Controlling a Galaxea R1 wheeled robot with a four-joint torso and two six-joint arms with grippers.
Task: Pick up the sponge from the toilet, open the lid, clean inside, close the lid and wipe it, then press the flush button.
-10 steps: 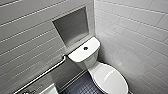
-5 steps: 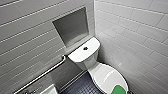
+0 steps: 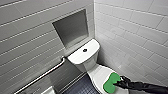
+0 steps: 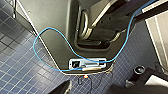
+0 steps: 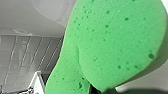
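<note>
Right gripper (image 3: 121, 82) has its jaws closed on the right edge of the sponge (image 3: 110, 83). The sponge lies over the front right part of the closed lid (image 3: 98, 73), near its rim; contact unclear. The toilet (image 3: 86, 62) is tucked in the wall corner, with the flush button (image 3: 85, 50) mid tank top. Right wall is tight beside the bowl. Open dark tile floor (image 3: 78, 87) lies left of the bowl, below the grab bar (image 3: 42, 75).
</note>
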